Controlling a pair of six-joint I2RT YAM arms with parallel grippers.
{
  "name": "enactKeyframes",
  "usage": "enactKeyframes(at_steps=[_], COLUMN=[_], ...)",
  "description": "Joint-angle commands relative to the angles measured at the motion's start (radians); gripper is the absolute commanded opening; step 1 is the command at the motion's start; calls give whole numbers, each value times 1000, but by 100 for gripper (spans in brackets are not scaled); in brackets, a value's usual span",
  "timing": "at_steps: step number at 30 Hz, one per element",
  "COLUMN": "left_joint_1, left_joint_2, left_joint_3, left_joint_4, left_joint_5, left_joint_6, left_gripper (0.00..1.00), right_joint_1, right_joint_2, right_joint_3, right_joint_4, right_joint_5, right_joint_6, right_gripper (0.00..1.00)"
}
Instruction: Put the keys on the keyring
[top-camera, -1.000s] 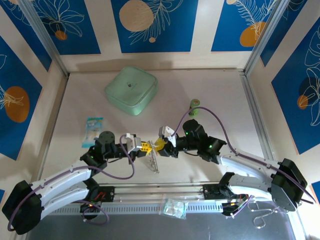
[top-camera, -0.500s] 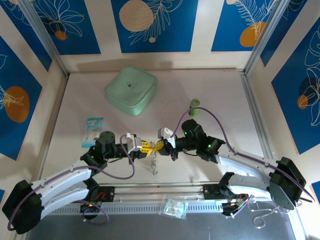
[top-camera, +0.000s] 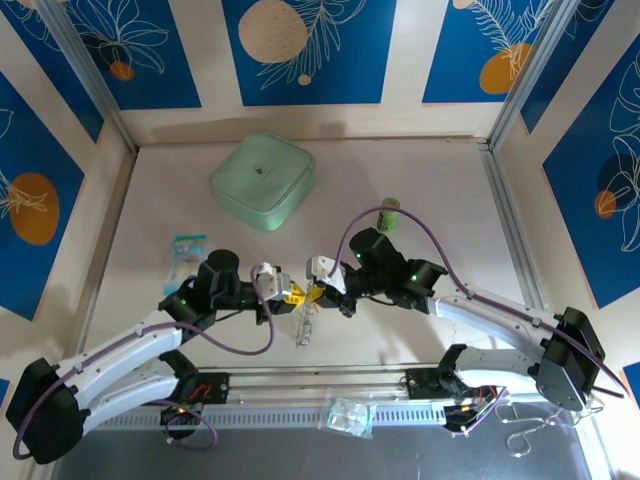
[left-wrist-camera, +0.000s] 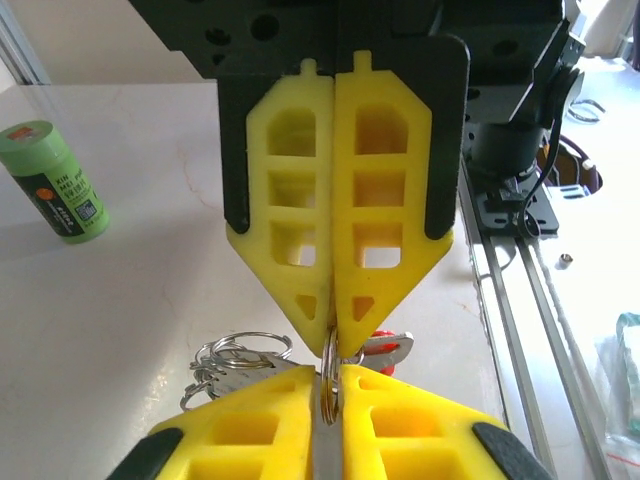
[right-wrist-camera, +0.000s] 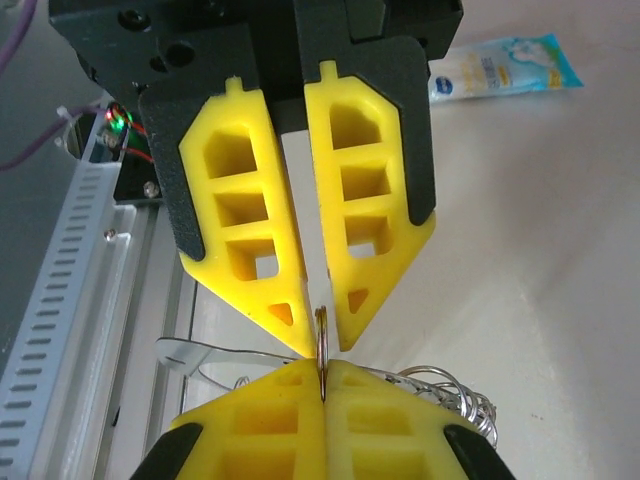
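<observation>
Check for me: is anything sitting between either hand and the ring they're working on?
Nothing visible. The left hand and right hand meet tip to tip, the right pinched on a metal ring, the left slightly open around it. The red-headed key and other rings sit just below, not between fingers and ring.

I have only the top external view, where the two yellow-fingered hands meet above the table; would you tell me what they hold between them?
Observer: In the left wrist view, the left hand is slightly open around a thin metal ring, seen edge-on.
Operator: Thank you. Is the right hand on that ring too?
Observer: Yes. The right wrist view shows the right hand pinching the same ring at its fingertips, tip to tip with the left hand.
Operator: Is anything else gathered at the ring?
Observer: The left wrist view shows a red plastic key head just behind the ring, next to a bunch of silver loops.
</observation>
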Motion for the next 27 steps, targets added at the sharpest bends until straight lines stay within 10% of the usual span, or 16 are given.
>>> enactKeyframes(at_steps=[1, 25, 27], left_joint_1=[-11, -11, -11], left_joint_2=[7, 36, 26], left_joint_3=[37, 69, 57], left_joint_4=[-45, -59, -39], left_joint_5=[26, 73, 61], left_joint_6=[52, 90, 76], left_gripper=[10, 0, 0], right_joint_1=[12, 27, 12], right_joint_2=[16, 37, 5], right_joint_3=[57, 90, 49], right_joint_4=[-88, -106, -54], right_joint_5=[1, 3, 4], right_joint_6=[-64, -77, -38], right_gripper=[0, 0, 16])
